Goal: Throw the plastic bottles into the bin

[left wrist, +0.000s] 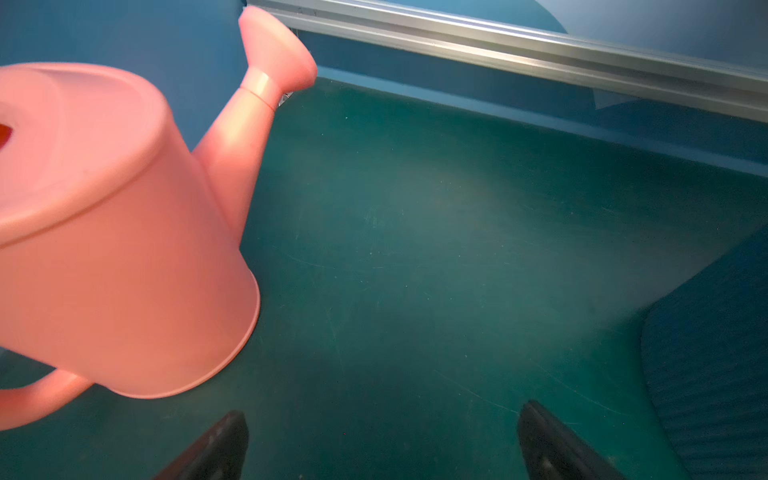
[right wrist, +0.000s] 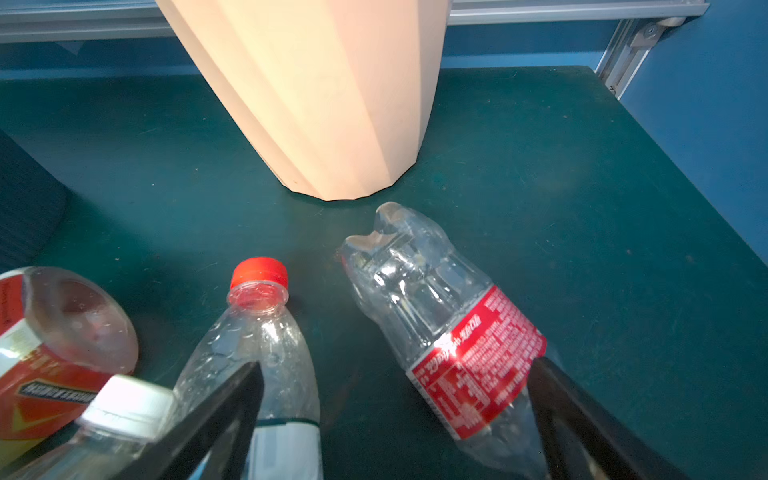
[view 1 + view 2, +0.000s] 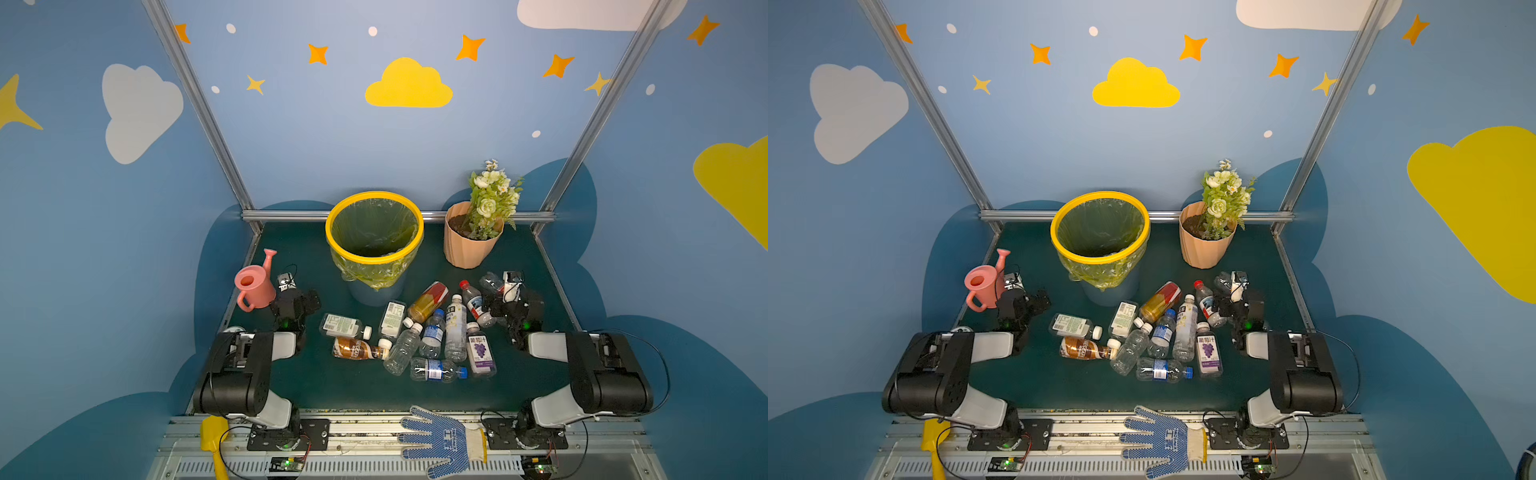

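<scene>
plastic bottles [image 3: 456,328] crowd the right end effector [image 2: 397,368], whose fingers [image 2: 232,415] stand wide apart and grip nothing. a crushed clear bottle [image 2: 449,332] with a red label lies on its side between them, and a red-capped bottle [image 2: 257,332] lies partly behind one finger. just past the crushed bottle stands a ribbed peach flowerpot [image 2: 332,104] holding white flowers [image 3: 492,195]. the left end effector [image 1: 382,411], equally wide and empty, hangs low over a bare patch of the dark green surface [image 1: 415,249], close beside an upright pink watering can [image 1: 124,249]. in both top views the other bottles, all on their sides, lie in a loose heap between the two end effectors, reaching up to the right one, with white, blue, purple and brown labels among them. behind the heap, at the middle back of the surface, stands the bin [image 3: 374,260], its yellow rim ringing a yellow-green liner [image 3: 374,232]. a blue-dotted work glove [image 3: 444,440] and a yellow toy shovel [image 3: 212,432] lie on the metal rail [image 3: 357,428] at the front edge.
</scene>
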`<action>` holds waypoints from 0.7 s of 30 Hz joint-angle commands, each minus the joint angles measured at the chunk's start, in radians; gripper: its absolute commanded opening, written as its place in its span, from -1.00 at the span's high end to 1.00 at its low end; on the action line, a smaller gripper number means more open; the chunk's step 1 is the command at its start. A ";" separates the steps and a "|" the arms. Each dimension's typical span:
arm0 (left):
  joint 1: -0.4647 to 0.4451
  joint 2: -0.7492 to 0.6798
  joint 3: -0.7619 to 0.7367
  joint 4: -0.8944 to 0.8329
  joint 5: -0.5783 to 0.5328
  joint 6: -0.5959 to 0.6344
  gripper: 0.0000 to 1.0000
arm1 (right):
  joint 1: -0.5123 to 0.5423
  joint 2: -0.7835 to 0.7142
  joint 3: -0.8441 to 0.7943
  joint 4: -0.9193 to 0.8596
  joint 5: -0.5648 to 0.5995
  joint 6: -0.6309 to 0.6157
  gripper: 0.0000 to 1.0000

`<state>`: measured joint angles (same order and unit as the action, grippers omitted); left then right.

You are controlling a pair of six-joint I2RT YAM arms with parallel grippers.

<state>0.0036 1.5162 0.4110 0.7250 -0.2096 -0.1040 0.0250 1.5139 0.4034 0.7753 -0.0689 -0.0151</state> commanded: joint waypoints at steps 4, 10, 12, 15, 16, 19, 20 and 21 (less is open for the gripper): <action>-0.004 -0.004 0.011 0.000 0.006 0.013 -1.00 | -0.001 0.001 0.002 0.022 -0.007 0.007 -0.94; -0.004 -0.004 0.011 -0.001 0.006 0.014 -1.00 | -0.003 0.003 0.006 0.015 -0.008 0.008 -0.94; -0.004 -0.004 0.011 -0.001 0.006 0.013 -1.00 | -0.005 0.004 0.006 0.017 -0.009 0.007 -0.94; -0.004 -0.003 0.011 -0.001 0.005 0.013 -1.00 | -0.005 0.004 0.007 0.015 -0.010 0.010 -0.94; -0.004 -0.004 0.011 -0.001 0.006 0.013 -1.00 | -0.004 0.003 0.006 0.016 -0.009 0.009 -0.94; -0.004 -0.002 0.011 -0.001 0.006 0.013 -1.00 | -0.004 0.004 0.006 0.015 -0.009 0.008 -0.94; -0.004 -0.003 0.011 -0.001 0.006 0.013 -1.00 | -0.004 0.004 0.006 0.015 -0.009 0.009 -0.94; -0.004 -0.004 0.011 -0.001 0.006 0.013 -1.00 | -0.004 0.004 0.006 0.016 -0.009 0.008 -0.94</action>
<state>0.0036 1.5162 0.4110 0.7250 -0.2096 -0.1040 0.0235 1.5139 0.4034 0.7753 -0.0704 -0.0147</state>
